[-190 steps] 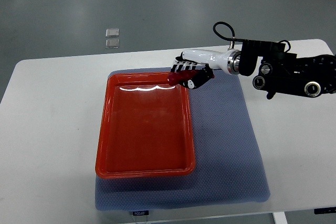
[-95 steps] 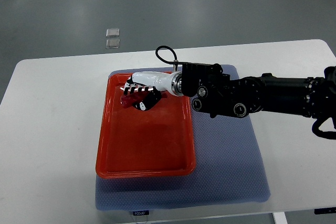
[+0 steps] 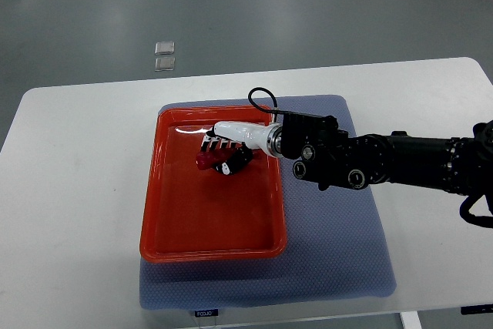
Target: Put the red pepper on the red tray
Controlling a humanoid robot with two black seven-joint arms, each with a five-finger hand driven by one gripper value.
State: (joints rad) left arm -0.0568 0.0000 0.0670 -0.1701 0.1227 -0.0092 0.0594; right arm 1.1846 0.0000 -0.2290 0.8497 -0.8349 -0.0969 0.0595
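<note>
Red pepper [image 3: 206, 161] is held in the curled fingers of the right hand [image 3: 225, 156], over the red tray [image 3: 208, 248]. Placement is in hand. Next move, by judgement: lower, then release the pepper.

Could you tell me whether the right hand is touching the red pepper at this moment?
Touching. In the top view the right hand has its fingers curled over the red pepper, above the red tray.

No print can be read here: a small dark label [image 3: 204, 313] sits at the near edge of the blue mat [image 3: 339, 260], too blurred to make out.
</note>
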